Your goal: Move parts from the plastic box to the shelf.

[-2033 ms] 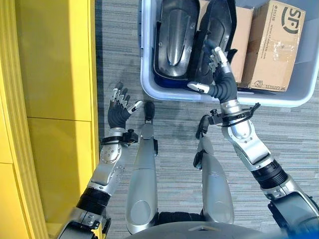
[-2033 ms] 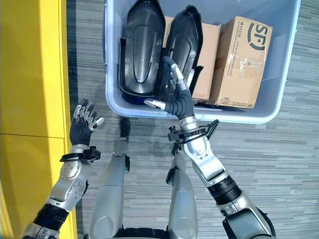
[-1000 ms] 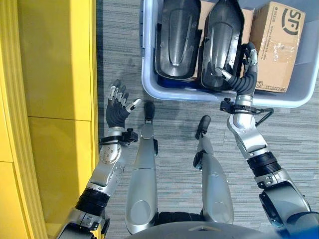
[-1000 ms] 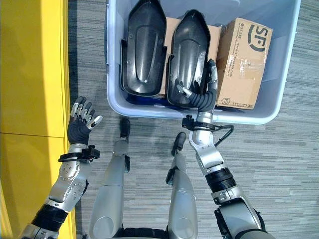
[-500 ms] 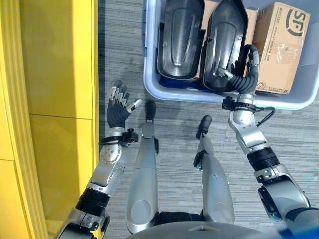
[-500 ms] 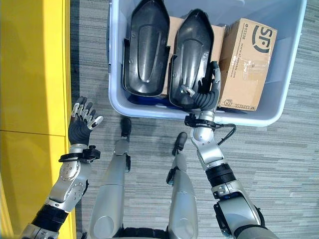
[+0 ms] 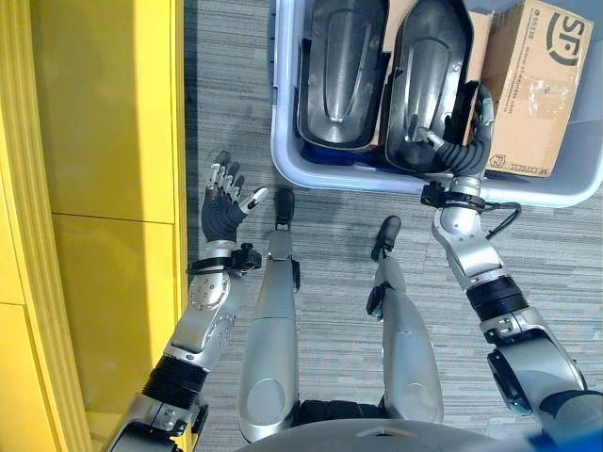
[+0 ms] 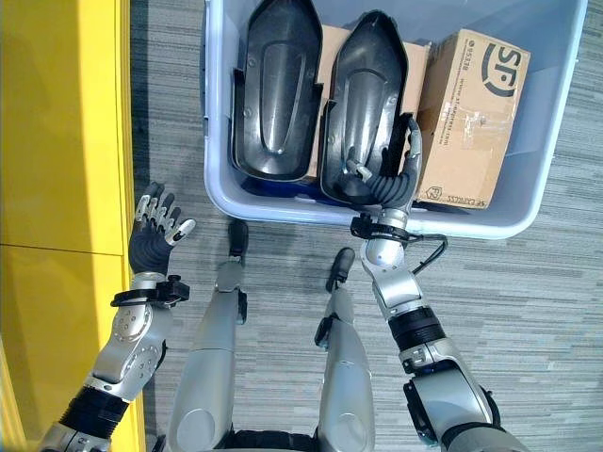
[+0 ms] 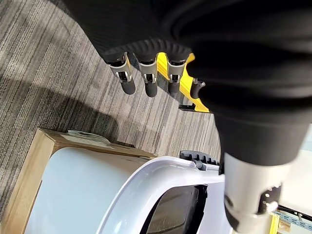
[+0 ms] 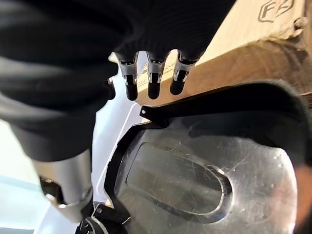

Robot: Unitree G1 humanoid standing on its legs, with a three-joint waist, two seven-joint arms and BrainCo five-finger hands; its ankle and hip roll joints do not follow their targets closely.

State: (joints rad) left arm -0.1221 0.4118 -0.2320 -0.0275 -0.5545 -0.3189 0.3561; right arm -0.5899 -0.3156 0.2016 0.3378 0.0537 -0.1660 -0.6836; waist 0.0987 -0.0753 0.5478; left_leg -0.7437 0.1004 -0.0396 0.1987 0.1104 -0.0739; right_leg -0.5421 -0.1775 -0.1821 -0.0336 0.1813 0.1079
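The pale plastic box (image 7: 283, 155) stands on the floor ahead of me. Two black moulded parts lie in it side by side, the left part (image 7: 341, 66) and the right part (image 7: 429, 75). My right hand (image 7: 462, 141) is at the near end of the right part. Its fingers (image 10: 148, 83) reach relaxed along the part's right rim (image 10: 204, 105) beside a cardboard box, and its thumb (image 7: 429, 138) lies over the part's hollow face. My left hand (image 7: 224, 202) hovers open and empty over the carpet, beside the yellow shelf (image 7: 104, 141).
A cardboard box (image 7: 542, 85) fills the plastic box's right side, and another (image 7: 391, 14) lies under the black parts. Grey carpet (image 7: 226, 85) runs between the yellow shelf and the plastic box. The plastic box's rim (image 9: 161, 168) also shows past my left hand (image 9: 146, 80).
My right hand swung from the gap between the two black parts to the right part's near right edge, then held there. The right part now lies straighter. The left hand stayed put.
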